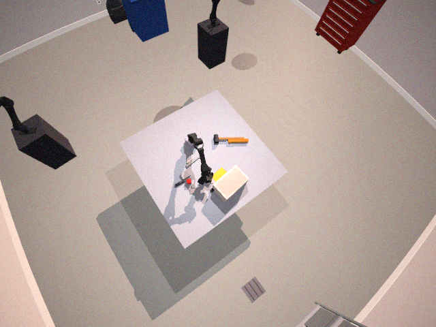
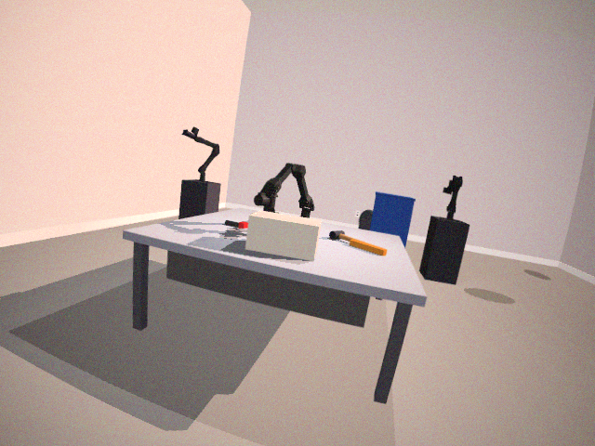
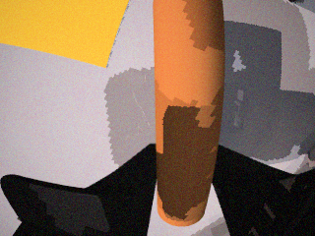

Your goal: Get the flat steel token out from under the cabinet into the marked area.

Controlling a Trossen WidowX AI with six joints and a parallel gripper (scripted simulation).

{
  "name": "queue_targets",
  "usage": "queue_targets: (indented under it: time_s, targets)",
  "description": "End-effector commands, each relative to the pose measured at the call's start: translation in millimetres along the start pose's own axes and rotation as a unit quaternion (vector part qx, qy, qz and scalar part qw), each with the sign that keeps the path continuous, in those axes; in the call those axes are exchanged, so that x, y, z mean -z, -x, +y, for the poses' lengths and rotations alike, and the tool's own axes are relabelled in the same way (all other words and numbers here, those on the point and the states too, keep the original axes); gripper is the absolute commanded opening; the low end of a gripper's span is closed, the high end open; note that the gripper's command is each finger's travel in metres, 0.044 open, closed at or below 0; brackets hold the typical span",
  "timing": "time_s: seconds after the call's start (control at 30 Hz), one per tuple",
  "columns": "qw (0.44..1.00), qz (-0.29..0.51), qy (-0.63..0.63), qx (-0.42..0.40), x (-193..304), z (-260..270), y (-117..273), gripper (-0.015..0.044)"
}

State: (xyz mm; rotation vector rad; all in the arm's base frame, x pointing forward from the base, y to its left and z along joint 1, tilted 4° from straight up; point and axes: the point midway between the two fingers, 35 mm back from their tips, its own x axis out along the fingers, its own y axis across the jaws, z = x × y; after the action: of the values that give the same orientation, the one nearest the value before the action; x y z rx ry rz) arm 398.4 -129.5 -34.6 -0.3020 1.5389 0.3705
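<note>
The cream cabinet point(image 1: 230, 182) point(image 2: 281, 236) stands on the table point(image 1: 154, 140) point(image 2: 355, 276). The yellow marked area point(image 1: 219, 173) point(image 3: 54, 29) lies in front of it, partly hidden by the cabinet in the top view. My gripper point(image 3: 187, 147) is shut on an orange handle point(image 3: 189, 64), which runs up through the wrist view between the fingers. The gripper is beside the yellow area in the top view, and its fingertips are hidden behind the cabinet in the exterior view. The far end of the held tool is out of the wrist view. The steel token is not visible.
A black-headed tool with an orange handle point(image 1: 237, 140) point(image 2: 367, 247) lies on the table to one side. A dark stick with a red block point(image 1: 189, 181) point(image 2: 243, 224) lies on the other side. A small dark thing point(image 1: 212, 190) shows by the cabinet's corner; its kind is unclear.
</note>
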Motion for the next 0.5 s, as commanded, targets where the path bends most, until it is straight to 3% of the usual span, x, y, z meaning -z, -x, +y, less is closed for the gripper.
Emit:
queue_targets:
  time_s: [0.0, 0.47]
  targets:
    - [1.000, -0.001, 0.000, 0.001, -6.5, 0.4, 0.1, 0.0000]
    - [1.000, -0.001, 0.000, 0.000, -7.9, 13.1, -2.3, 0.0000]
